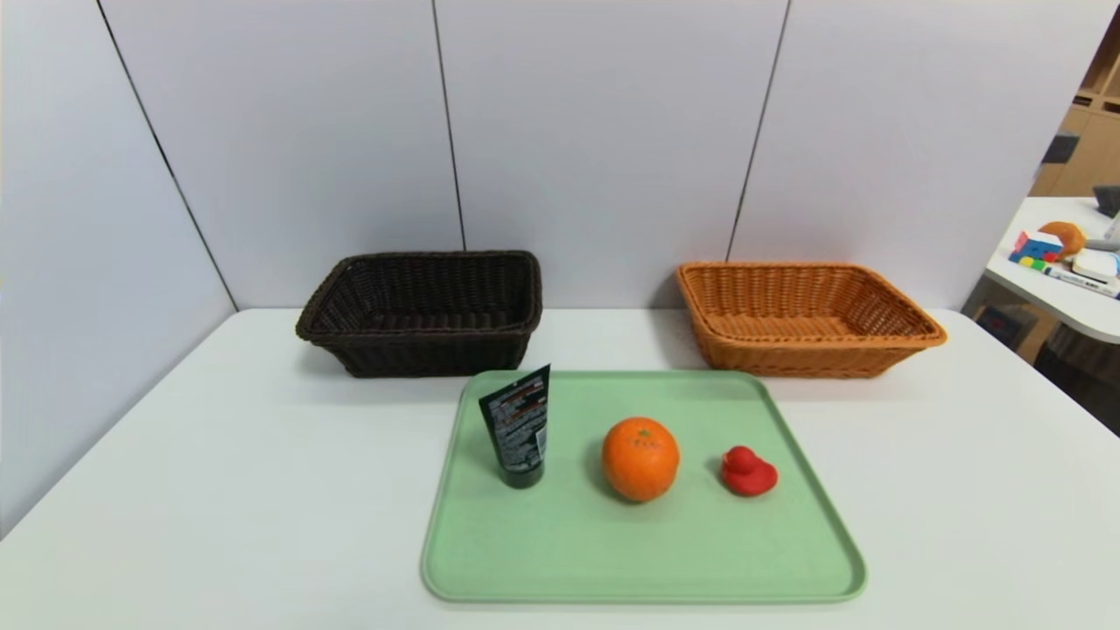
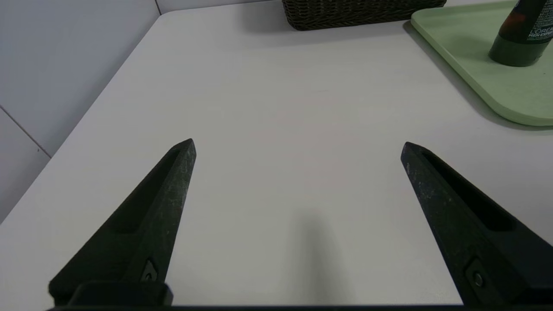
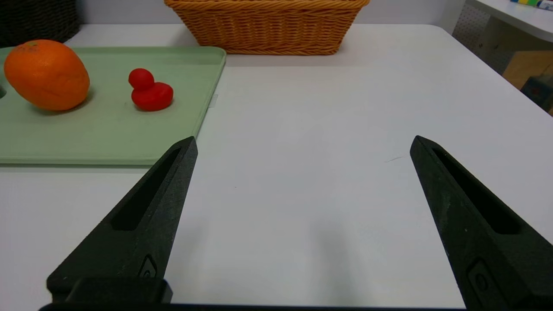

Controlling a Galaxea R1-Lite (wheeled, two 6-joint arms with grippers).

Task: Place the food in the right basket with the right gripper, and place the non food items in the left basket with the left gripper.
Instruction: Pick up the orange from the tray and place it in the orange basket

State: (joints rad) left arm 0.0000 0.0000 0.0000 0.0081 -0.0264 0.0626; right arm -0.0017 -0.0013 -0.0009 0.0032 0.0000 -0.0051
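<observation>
On the green tray (image 1: 560,569) stand a black tube (image 1: 518,429) upright on its cap at the left, an orange (image 1: 640,458) in the middle and a small red duck (image 1: 747,472) at the right. Behind the tray sit the dark brown left basket (image 1: 424,311) and the orange right basket (image 1: 801,317). Neither arm shows in the head view. My left gripper (image 2: 298,147) hangs open over bare table, left of the tray (image 2: 475,73) and tube (image 2: 520,34). My right gripper (image 3: 302,144) hangs open over bare table, right of the tray (image 3: 108,142), the orange (image 3: 46,74) and the duck (image 3: 149,90).
The white table (image 1: 219,490) ends at grey wall panels behind and to the left. The right basket (image 3: 268,26) and the left basket (image 2: 358,13) each show at the far end of their wrist views. A side table (image 1: 1063,280) with toys stands beyond the right edge.
</observation>
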